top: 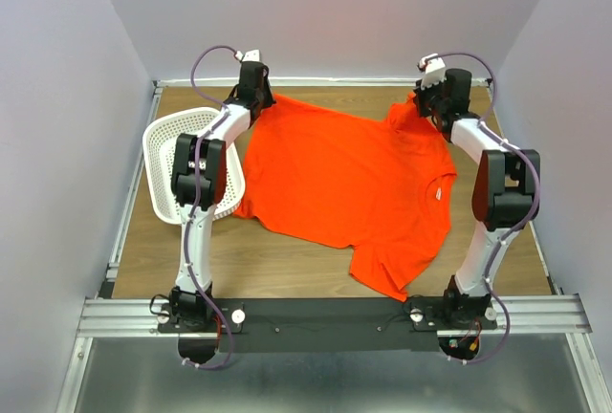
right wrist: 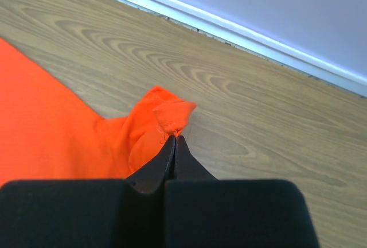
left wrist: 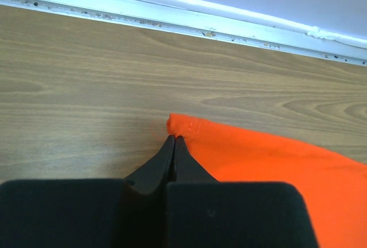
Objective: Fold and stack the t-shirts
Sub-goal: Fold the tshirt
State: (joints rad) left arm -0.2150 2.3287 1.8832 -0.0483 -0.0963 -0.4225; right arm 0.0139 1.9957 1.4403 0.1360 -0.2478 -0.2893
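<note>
Fingers of left gripper (left wrist: 174, 140) clamp the t-shirt (top: 344, 179) hem corner, right gripper (right wrist: 174, 139) the far sleeve; lift evenly, keeping that edge taut.

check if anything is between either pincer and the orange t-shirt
Nothing visible does. The left pincer and the right pincer are each shut on a far corner of the t-shirt.

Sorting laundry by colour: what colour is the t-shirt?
The t-shirt is plain bright orange-red, clearest from the top view.
</note>
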